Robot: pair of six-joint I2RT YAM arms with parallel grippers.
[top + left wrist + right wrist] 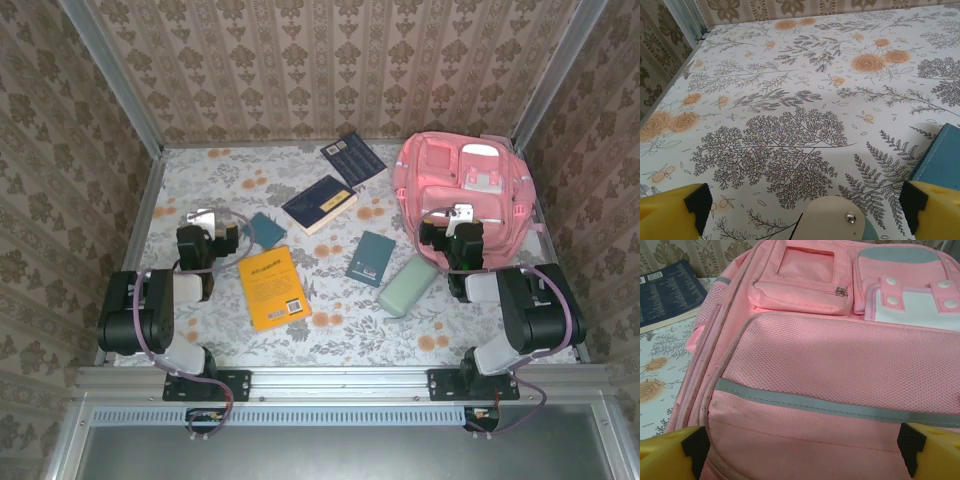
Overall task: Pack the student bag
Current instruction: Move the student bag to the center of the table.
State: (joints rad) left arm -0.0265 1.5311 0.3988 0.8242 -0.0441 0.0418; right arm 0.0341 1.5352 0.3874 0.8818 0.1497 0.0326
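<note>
The student bag, a large pink backpack with front pockets and white patches, lies flat at the back right of the table. My right gripper hangs over its lower front, open. In the right wrist view the pink mesh pocket and pale stripe of the bag lie between the right gripper's wide-apart fingertips, with nothing held. My left gripper is at the left of the table, open over a small beige and teal object. In the left wrist view the left gripper holds nothing, and a small teal book lies just to its right.
On the floral tablecloth lie a yellow book, a small teal book, a navy book, a dark blue book, a teal notebook and a green pencil case. Patterned walls close in three sides.
</note>
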